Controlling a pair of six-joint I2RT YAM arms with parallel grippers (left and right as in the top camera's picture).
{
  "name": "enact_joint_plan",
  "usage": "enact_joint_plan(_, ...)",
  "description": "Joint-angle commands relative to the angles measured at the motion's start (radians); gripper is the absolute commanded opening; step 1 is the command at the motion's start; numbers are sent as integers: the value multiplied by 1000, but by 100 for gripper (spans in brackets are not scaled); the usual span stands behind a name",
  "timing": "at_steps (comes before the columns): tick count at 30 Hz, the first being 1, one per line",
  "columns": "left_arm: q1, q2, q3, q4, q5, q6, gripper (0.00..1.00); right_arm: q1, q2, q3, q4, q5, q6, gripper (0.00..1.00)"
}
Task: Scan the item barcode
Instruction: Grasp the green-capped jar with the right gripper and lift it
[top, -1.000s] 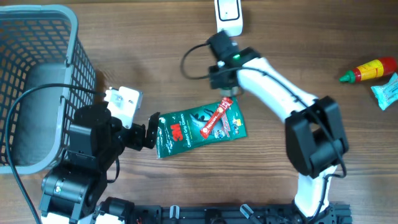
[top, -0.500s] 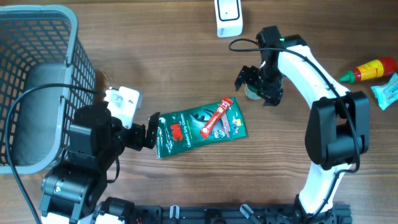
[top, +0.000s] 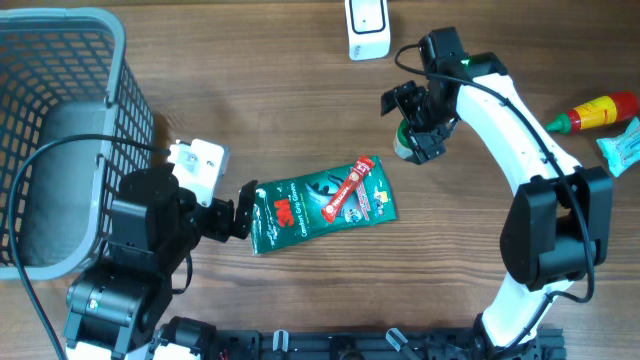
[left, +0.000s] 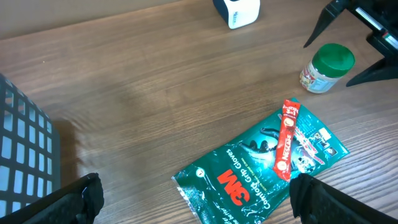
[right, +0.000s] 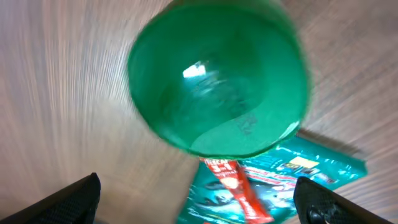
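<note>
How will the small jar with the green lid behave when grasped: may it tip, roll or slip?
The jar stands upright and looks short and wide, so it probably will not tip easily. Its round body may slip or, once knocked over, roll. It looks rigid, not floppy.

jar (left: 326, 67) right of packet (top: 320, 205), basket (top: 50, 17) left

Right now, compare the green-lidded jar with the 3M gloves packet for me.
The jar stands upright; the gloves packet lies flat. The jar is small and round; the packet is larger and rectangular. The jar carries nothing; the packet has a red sachet on it. Both are partly green.
</note>
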Motion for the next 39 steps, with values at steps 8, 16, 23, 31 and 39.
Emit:
enact_joint_plan(8,5,-2,-1,2,8,-7,100,1,12,-6,58,237,319,100)
enact_joint_plan(16,5,-2,-1,2,8,-7,100,1,68,-6,31,241,289,96)
enact_joint_plan(23,5,-2,-1,2,8,-7,100,1,68,-7,19,246,132,68)
enact_joint_plan(31,5,-2,-1,2,8,-7,100,-18,68,-6,-14,248,-1038,73)
enact_joint_plan(39,5,-2,-1,2,8,-7,100,-18,60,1,-152,288,-1226,97)
